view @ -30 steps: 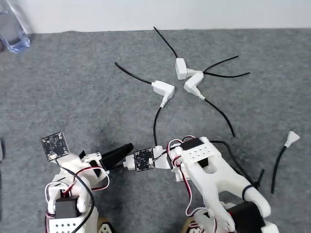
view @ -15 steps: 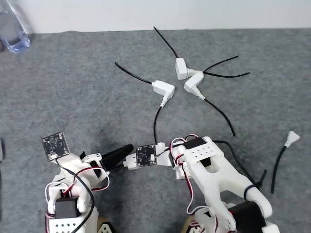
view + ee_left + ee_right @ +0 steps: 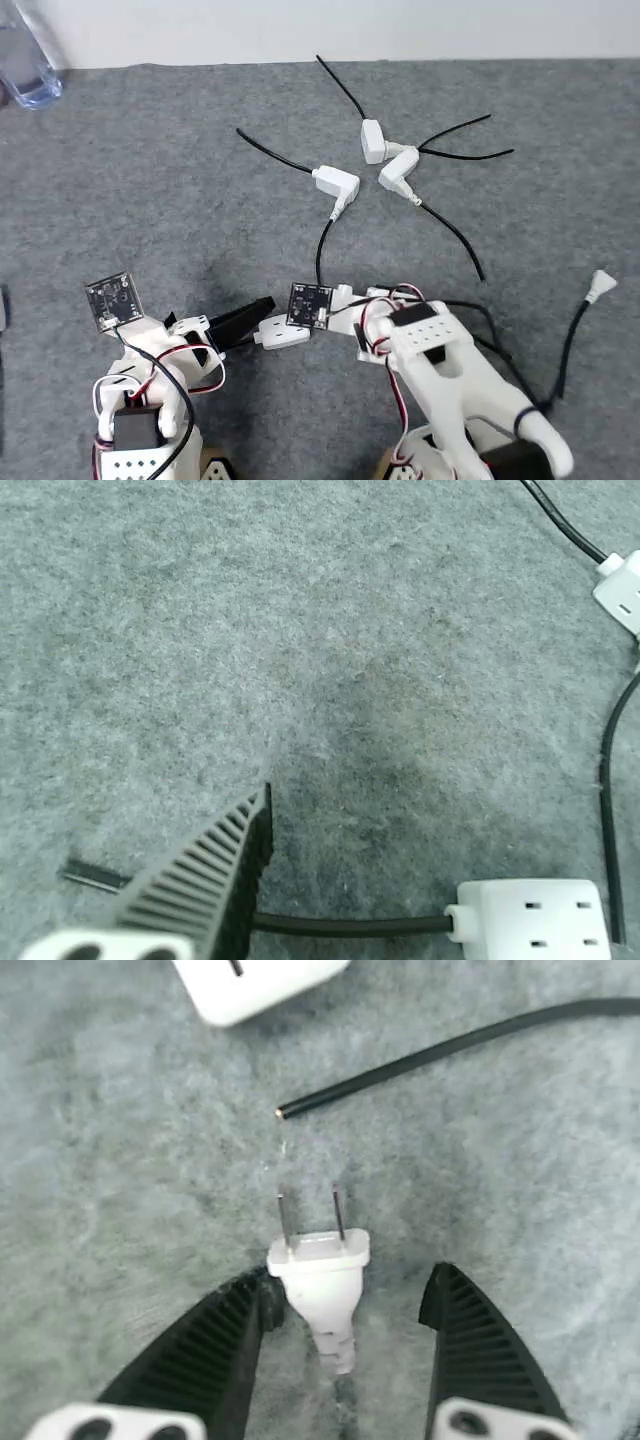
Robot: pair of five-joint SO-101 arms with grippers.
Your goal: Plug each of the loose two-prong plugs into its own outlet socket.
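Your right gripper (image 3: 350, 1280) stands part open astride one two-prong plug (image 3: 318, 1265) on the mat (image 3: 120, 1160), holding nothing; the left gripper (image 3: 255, 312) is fully open and empty. The plug lies off-centre toward one finger, so closing may skew it and its prongs could miss the loose outlet block (image 3: 530, 925). Count one block, this one plug and one black cord end (image 3: 337, 184) beyond.

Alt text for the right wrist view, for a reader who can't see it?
A white two-prong plug lies on grey felt between the open black fingers of the right gripper, prongs pointing away from the camera. Beyond it lie the loose end of a black cable and a corner of a white outlet block.
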